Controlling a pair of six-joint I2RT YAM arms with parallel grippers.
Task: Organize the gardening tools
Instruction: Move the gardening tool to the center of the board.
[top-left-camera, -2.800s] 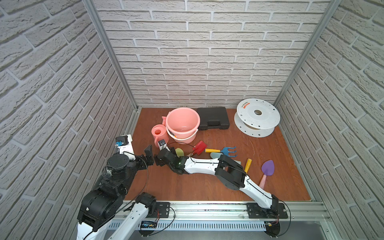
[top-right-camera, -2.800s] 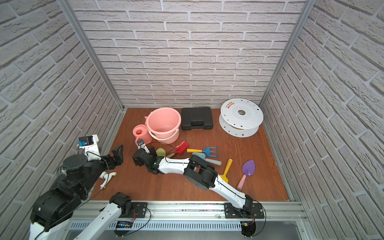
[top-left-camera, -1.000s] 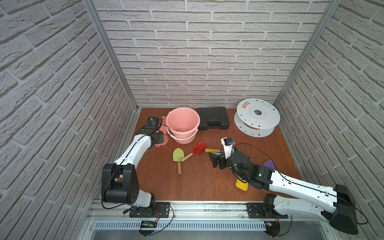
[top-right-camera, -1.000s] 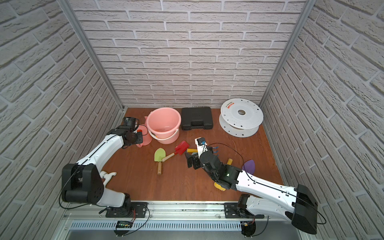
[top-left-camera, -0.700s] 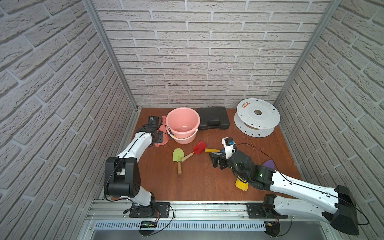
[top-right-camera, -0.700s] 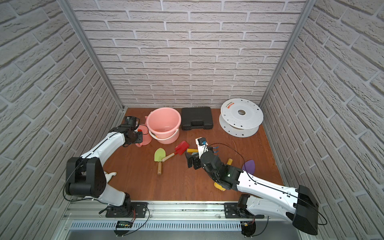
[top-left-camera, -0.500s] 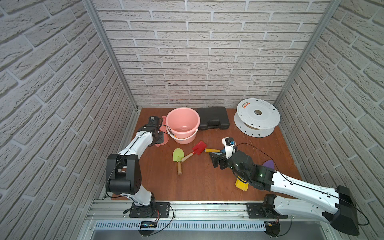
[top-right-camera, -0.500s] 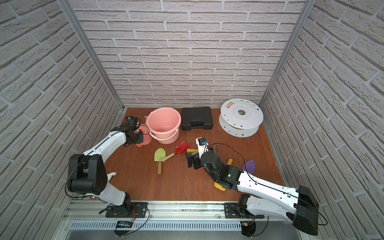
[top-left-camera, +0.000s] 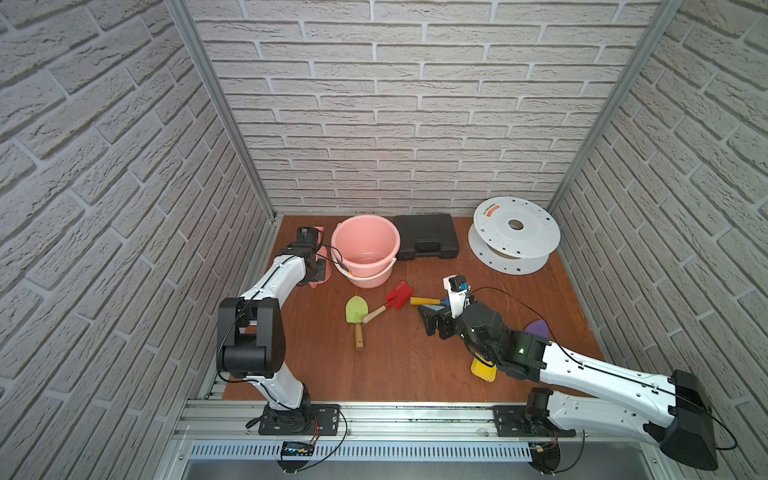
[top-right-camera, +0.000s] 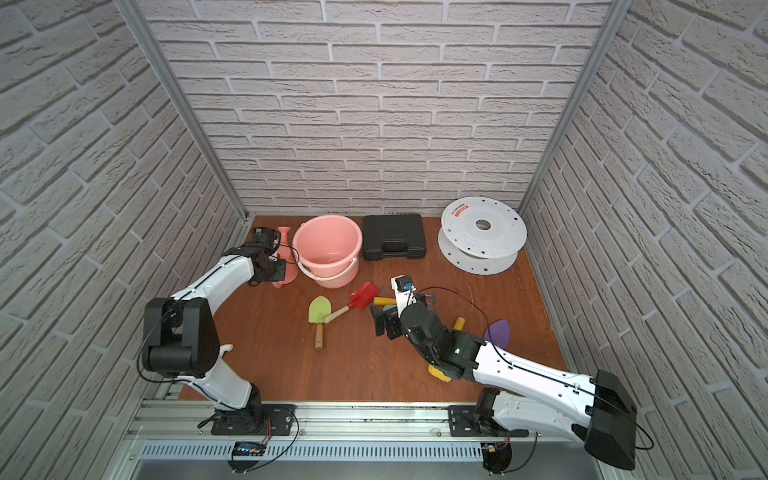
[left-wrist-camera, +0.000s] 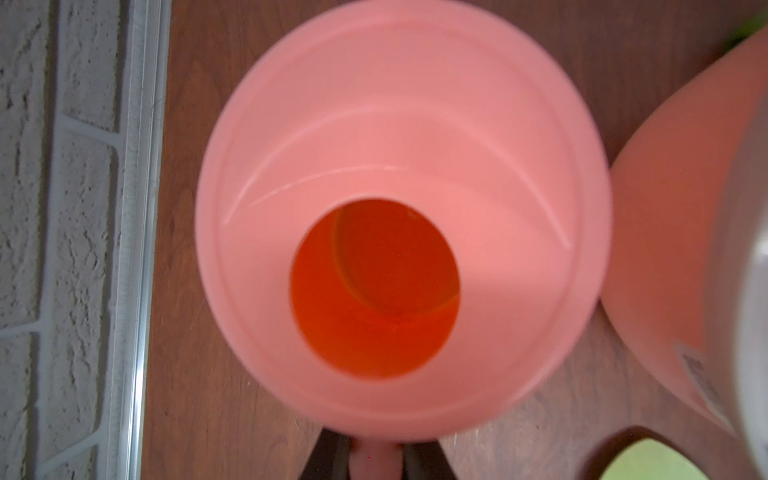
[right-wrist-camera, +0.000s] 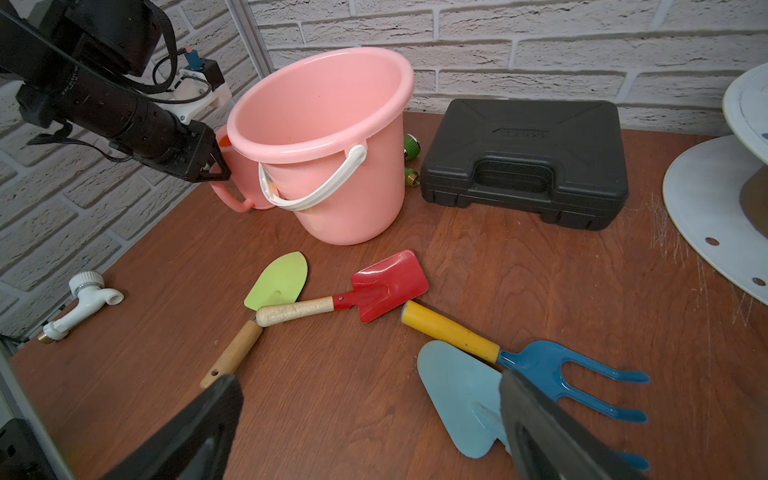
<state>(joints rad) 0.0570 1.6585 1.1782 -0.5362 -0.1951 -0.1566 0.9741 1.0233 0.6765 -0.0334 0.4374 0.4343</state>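
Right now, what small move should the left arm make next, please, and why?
Probably let go of the pink plastic watering can, which stands on the table: the jaws of the left gripper press both sides of its handle, and the round pink bucket stands beside it.

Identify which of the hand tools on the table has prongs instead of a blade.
The blue rake with the yellow handle: it ends in three prongs, whereas the green spade, red spade and pale blue trowel have flat blades.
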